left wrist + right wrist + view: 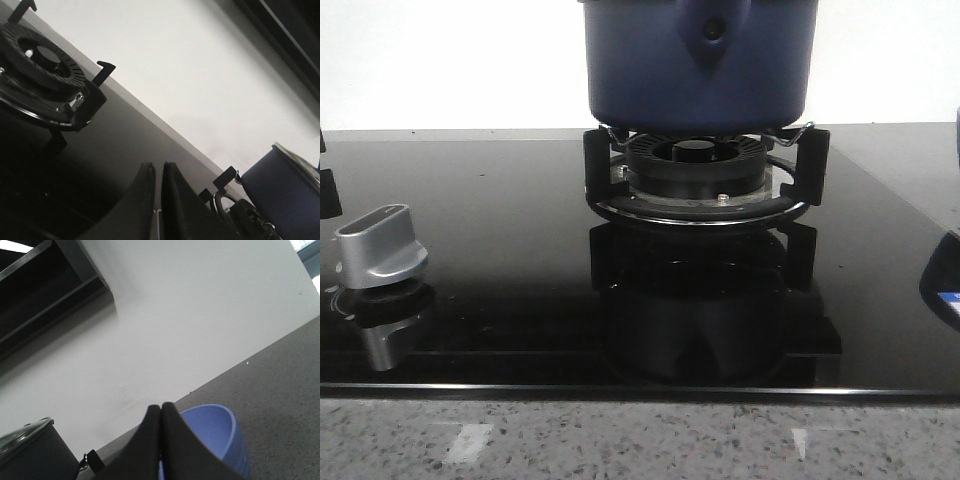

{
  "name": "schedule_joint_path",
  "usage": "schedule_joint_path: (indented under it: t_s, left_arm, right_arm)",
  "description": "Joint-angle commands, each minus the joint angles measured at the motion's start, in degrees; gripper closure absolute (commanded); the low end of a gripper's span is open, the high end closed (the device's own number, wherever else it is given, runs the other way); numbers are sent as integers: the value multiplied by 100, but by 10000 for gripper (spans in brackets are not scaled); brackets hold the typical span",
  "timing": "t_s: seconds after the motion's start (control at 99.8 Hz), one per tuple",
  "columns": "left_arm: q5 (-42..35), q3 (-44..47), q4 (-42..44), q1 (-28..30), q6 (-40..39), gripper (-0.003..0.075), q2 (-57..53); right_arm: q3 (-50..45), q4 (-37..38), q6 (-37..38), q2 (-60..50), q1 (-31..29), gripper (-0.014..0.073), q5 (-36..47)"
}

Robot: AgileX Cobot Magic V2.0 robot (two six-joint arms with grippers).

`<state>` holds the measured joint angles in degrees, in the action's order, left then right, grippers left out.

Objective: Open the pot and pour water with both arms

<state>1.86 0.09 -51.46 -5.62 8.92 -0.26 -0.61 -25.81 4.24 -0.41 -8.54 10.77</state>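
The dark navy pot [698, 62] stands on the burner grate [705, 170] at the back centre of the hob, its top cut off by the frame. From the left wrist the pot [285, 187] shows with a metal-rimmed glass lid [300, 162] on it. The right wrist view has the pot [27, 457] and its lid [25, 432] at the picture's edge. My left gripper [158, 166] hovers over the dark hob left of the pot, fingers together but for a thin slit, holding nothing. My right gripper [161, 406] is shut and empty, right of the pot and just before a bowl.
A light blue bowl [222, 432] sits on the grey speckled counter [285, 385] right of the hob. A second burner [45, 65] with a bare grate lies left of the pot. A silver knob [382, 248] stands on the black glass hob [500, 200]. A white wall runs behind.
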Motion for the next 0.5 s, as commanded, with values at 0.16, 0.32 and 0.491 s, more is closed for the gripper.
schedule_joint_path:
  t_s: [0.16,0.32,0.491]
  left_arm:
    - [84,-582,1221,-20,2,740,-96]
    - [627,-1342,2262,-54,10,740,360]
    - [811,-2332,2465,-630,1355,691,1434]
  right_arm:
    - [857,-162,-9,-42,-22,660,-1034]
    - [1795,546,-19,478,-22,660,-2206]
    - [3050,1360,-805,1366,-22,660,-3347]
